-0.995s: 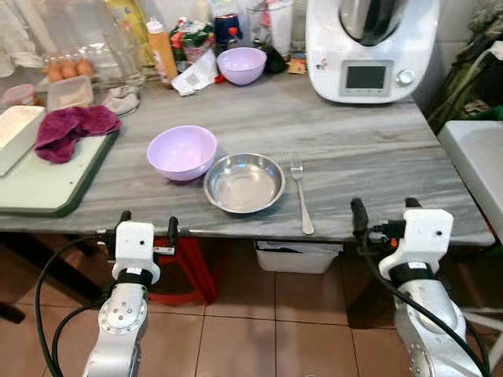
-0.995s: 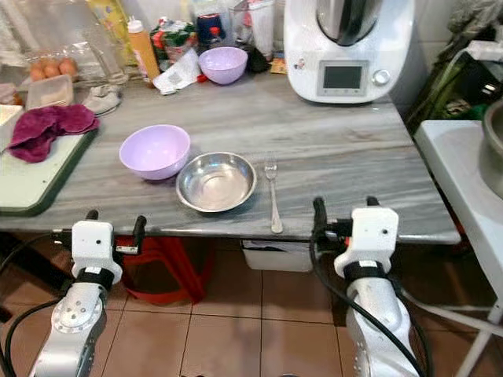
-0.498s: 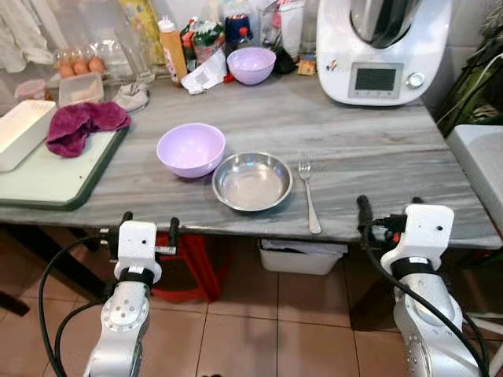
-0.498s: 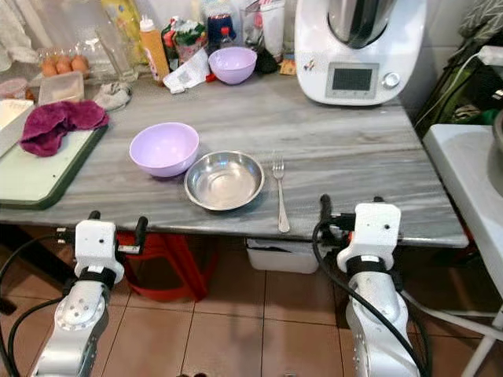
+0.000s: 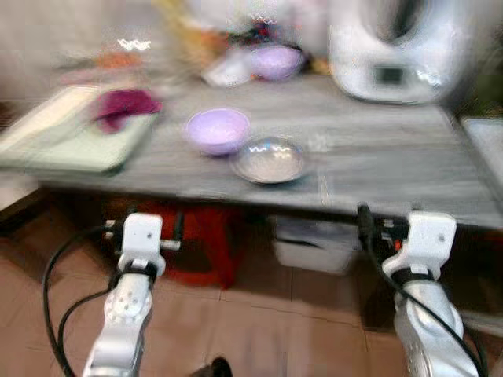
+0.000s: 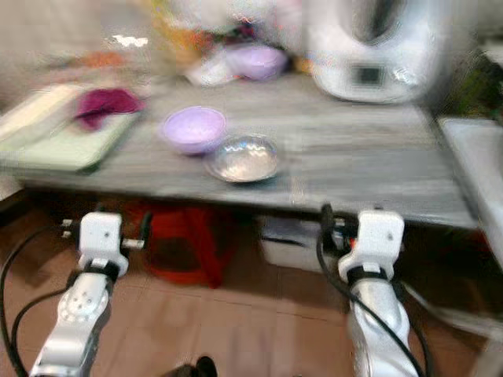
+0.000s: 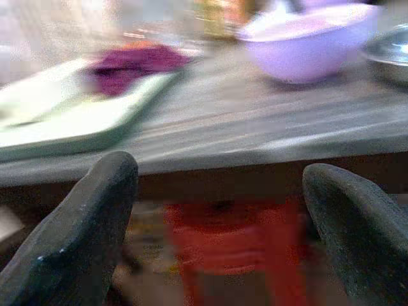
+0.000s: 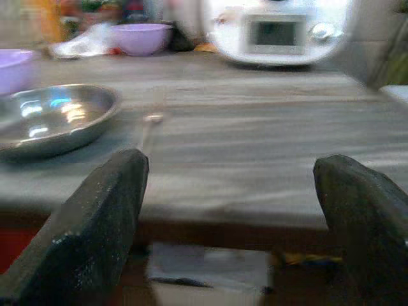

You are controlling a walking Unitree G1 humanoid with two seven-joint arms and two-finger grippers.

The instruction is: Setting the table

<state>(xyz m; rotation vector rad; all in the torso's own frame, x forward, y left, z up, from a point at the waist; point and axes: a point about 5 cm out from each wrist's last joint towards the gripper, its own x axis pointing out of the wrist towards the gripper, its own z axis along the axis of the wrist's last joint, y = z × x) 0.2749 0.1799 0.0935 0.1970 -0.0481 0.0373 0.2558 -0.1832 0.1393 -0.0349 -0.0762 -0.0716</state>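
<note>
The head views are blurred. On the grey marble table [image 5: 393, 161] a lilac bowl [image 5: 218, 129] stands beside a steel bowl [image 5: 269, 159], and a fork [image 8: 148, 127] lies just right of the steel bowl. A second lilac bowl [image 5: 275, 61] sits at the table's back. My left gripper [image 5: 153, 220] and right gripper [image 5: 389, 216] hang in front of the table's near edge, at about the height of its top. Both are open with nothing between their fingers. The left wrist view looks across the edge at the lilac bowl [image 7: 306, 38]; the right wrist view faces the steel bowl [image 8: 51, 121].
A white kitchen machine [image 5: 393, 47] stands at the back right. A green tray [image 5: 78, 141] with a magenta cloth [image 5: 126, 104] lies at the left. A red stool [image 5: 208, 243] and a white box [image 5: 314, 243] sit under the table. Bottles crowd the back.
The whole picture has shifted and blurred, and the table now looks farther off: the camera has moved. Both grippers have moved with it, and nothing on the table has changed place.
</note>
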